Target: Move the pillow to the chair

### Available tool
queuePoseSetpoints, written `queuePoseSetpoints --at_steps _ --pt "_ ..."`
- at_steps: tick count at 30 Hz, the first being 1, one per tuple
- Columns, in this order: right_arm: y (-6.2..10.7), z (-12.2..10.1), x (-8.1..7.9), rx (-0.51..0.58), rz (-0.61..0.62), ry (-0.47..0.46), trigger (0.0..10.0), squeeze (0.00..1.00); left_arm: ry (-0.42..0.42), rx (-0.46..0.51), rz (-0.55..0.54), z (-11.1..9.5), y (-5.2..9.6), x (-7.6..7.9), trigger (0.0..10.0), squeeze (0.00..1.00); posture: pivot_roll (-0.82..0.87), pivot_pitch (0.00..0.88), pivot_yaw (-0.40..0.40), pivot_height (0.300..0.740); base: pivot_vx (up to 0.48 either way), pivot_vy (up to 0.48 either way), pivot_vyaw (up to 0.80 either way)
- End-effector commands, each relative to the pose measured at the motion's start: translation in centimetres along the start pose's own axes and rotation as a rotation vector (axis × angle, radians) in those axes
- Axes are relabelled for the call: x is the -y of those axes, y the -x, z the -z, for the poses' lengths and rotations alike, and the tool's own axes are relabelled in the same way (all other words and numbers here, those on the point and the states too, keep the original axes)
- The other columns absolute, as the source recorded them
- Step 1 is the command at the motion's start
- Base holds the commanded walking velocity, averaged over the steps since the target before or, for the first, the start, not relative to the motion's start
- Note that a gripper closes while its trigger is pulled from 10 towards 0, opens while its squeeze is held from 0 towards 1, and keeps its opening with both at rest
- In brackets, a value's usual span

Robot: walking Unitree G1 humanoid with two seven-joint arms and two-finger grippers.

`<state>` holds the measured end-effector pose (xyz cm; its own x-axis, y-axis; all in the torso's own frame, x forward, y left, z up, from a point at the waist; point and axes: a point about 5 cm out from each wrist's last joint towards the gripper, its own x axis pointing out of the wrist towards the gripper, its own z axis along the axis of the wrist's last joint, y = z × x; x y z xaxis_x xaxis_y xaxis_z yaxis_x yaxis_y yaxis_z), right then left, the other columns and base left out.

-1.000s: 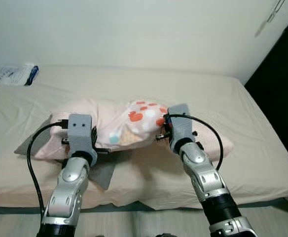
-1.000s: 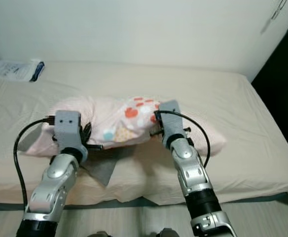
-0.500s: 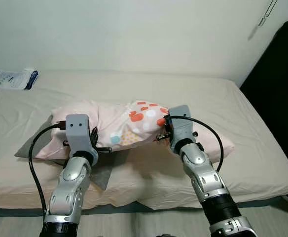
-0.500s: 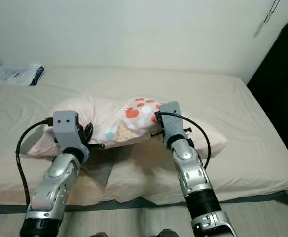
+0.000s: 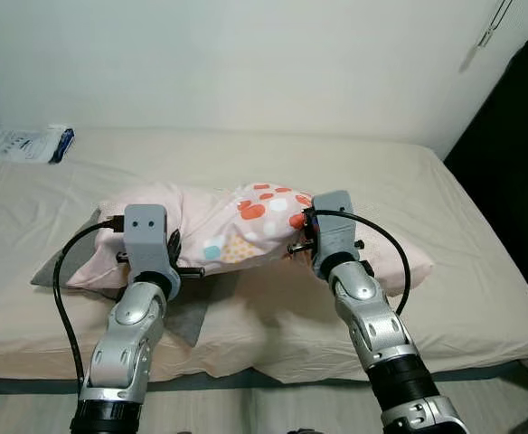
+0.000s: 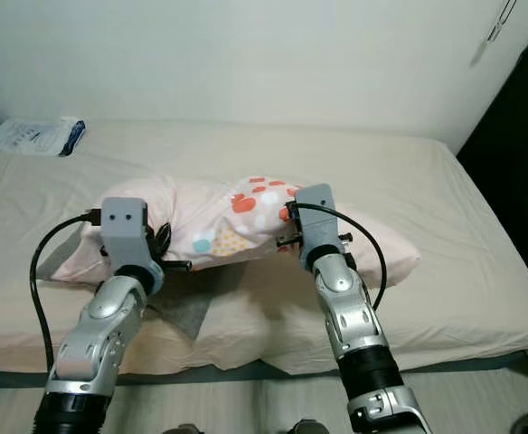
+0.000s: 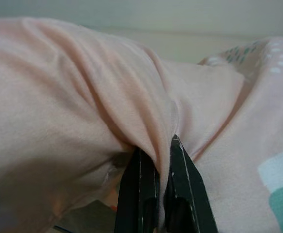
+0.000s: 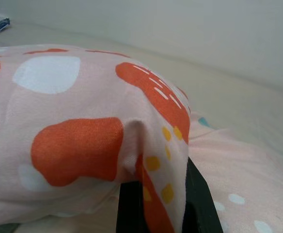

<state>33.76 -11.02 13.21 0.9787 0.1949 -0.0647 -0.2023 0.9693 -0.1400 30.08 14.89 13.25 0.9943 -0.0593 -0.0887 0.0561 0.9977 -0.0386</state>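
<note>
A pale pink pillow with orange, white and teal spots lies across the middle of a beige bed. My left gripper is shut on a fold of the pillow's plain pink fabric near its left end. My right gripper is shut on a pinch of the spotted fabric towards the pillow's right side. Both silver arms reach forward over the bed's front edge, and the pillow's middle bunches up between them.
A grey cloth lies under the pillow's front. A white and blue packet rests at the bed's far left by the wall. A dark panel stands at the right. The bed's front edge is just before me.
The camera has shifted slightly. The pillow's middle sits a little higher between the two grippers; both grippers stay shut on it.
</note>
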Motion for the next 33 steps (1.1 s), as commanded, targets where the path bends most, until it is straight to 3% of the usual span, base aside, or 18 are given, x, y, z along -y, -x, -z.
queuePoseSetpoints --at_steps 1,15,19,27,33 --pt "-0.3 -1.3 -0.5 0.069 -0.017 0.003 10.0 0.0 -0.028 -0.006 0.033 0.3 -0.2 0.6 10.0 0.0 0.0 0.133 -0.022 0.74 0.0 0.0 0.0" --pt "0.0 -1.0 0.6 0.054 0.025 -0.005 10.0 0.0 -0.024 0.029 0.044 -0.2 -1.0 2.6 10.0 0.0 -0.03 0.151 -0.009 0.74 0.0 0.0 0.0" --pt "-0.1 -1.1 0.3 0.054 0.017 0.003 10.0 0.0 -0.072 -0.027 0.028 0.7 -1.0 2.4 10.0 0.0 -0.04 0.147 -0.007 0.74 0.0 0.0 0.0" --pt "-0.3 -1.1 0.3 0.058 0.001 -0.008 10.0 0.0 -0.056 0.016 0.028 0.3 -1.1 2.4 10.0 0.0 -0.03 0.145 -0.019 0.74 0.0 0.0 0.0" --pt "-0.4 -1.1 0.3 0.056 -0.002 -0.014 10.0 0.0 -0.086 0.014 0.013 0.3 -0.9 1.9 10.0 0.0 -0.02 0.147 -0.025 0.74 0.0 0.0 -0.8"
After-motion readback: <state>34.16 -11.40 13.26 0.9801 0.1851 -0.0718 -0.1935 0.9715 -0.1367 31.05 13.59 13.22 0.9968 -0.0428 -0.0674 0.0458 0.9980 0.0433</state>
